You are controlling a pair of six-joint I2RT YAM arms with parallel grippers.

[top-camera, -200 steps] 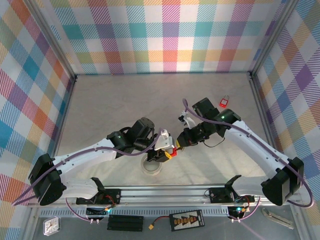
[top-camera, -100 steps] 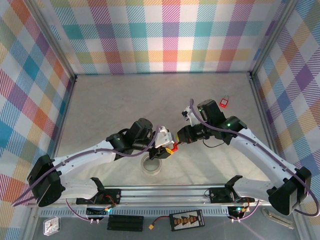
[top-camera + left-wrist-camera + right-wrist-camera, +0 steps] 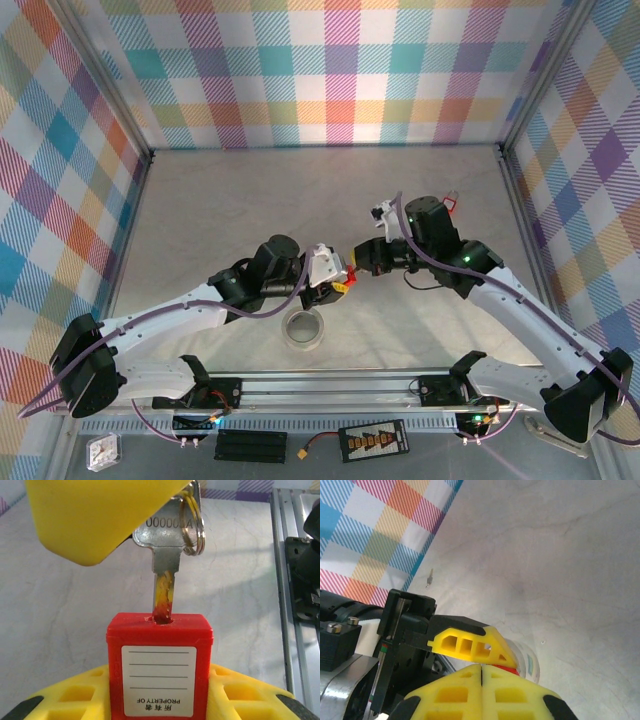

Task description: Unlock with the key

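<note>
A red padlock [image 3: 159, 665] with a white label stands upright between the yellow fingers [image 3: 240, 695] of my left gripper [image 3: 333, 283], which is shut on it. A silver key [image 3: 165, 560] with a ring [image 3: 194, 520] comes down from above. Its blade tip is in the keyhole on the lock's top face. My right gripper [image 3: 481, 669] is shut on the key's head, and one of its yellow fingers [image 3: 95, 515] covers part of that head. In the top view the two grippers meet tip to tip at the padlock [image 3: 346, 273], above the table.
A clear tape roll [image 3: 304, 328] lies on the table just in front of the grippers. A second small red lock [image 3: 449, 203] lies at the back right behind the right arm. The metal rail [image 3: 330, 385] runs along the near edge.
Both grippers have moved together away from the near edge, with the padlock and key. They were over the tape roll and now hang behind it. The right gripper has moved back.
</note>
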